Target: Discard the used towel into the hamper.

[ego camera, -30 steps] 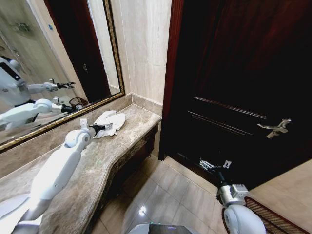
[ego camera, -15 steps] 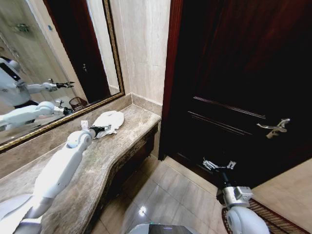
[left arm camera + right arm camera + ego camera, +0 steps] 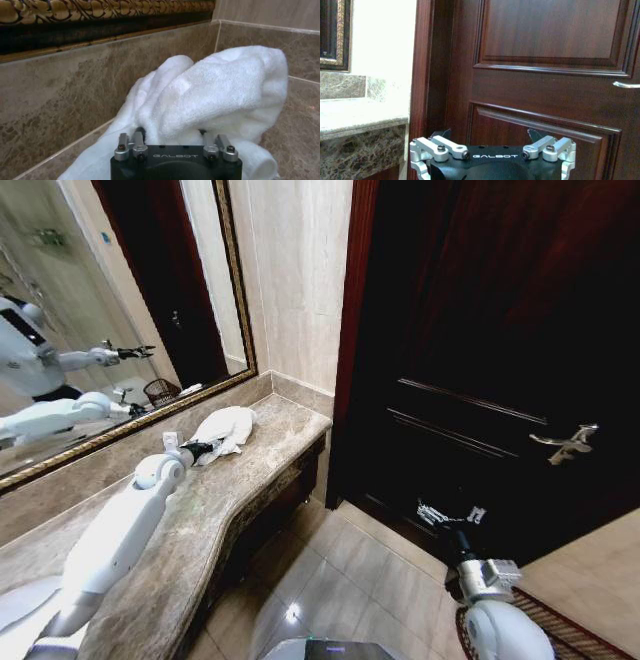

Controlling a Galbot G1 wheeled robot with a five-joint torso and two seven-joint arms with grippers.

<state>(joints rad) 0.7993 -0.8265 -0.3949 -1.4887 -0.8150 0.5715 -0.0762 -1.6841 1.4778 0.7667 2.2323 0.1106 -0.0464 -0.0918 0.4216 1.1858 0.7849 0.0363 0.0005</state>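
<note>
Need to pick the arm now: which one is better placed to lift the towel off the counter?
Left. The left gripper is already on the towel, jaws buried in its folds. The right gripper hangs open by the door, well away.

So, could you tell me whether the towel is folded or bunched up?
Bunched up: the towel rises in a rumpled mound on the counter, with the left hand pressed into it.

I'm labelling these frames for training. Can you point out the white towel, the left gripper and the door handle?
White terry towel (image 3: 220,90): left wrist view, on its bunched upper fold.
Left gripper (image 3: 170,132): left wrist view, midway between its fingertips at the towel.
Silver lever door handle (image 3: 566,442): head view, on the lever.
</note>
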